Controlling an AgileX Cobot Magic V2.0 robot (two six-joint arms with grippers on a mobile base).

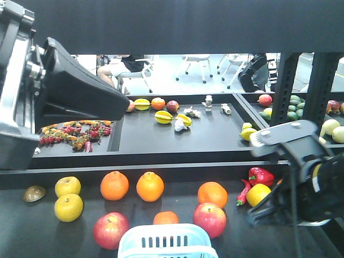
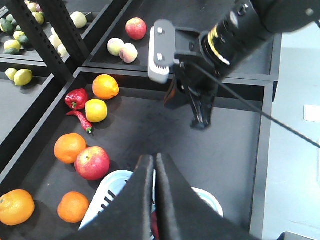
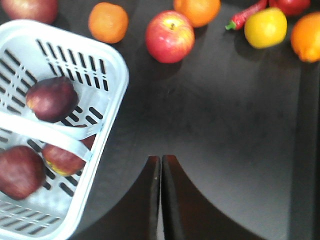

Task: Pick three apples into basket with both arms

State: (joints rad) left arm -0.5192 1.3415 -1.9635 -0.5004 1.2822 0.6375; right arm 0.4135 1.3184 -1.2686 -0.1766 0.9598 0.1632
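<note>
The pale blue basket (image 3: 95,65) holds three dark red apples (image 3: 51,98) (image 3: 20,171) (image 3: 62,157), one partly under the handle. It stands at the table's front edge (image 1: 164,242). Two more apples lie on the table beside it (image 1: 111,230) (image 1: 209,219); the right one also shows in both wrist views (image 3: 169,36) (image 2: 92,162). My left gripper (image 2: 154,157) is shut and empty, hovering over the basket rim (image 2: 107,197). My right gripper (image 3: 160,158) is shut and empty above bare table, right of the basket.
Oranges (image 1: 114,185) (image 1: 150,186) (image 1: 212,193), yellow fruit (image 1: 68,207), a red pepper (image 1: 261,175) and a chili (image 2: 80,120) lie round the basket. Raised trays of produce (image 1: 177,137) stand behind. Black uprights (image 1: 317,86) rise at the right.
</note>
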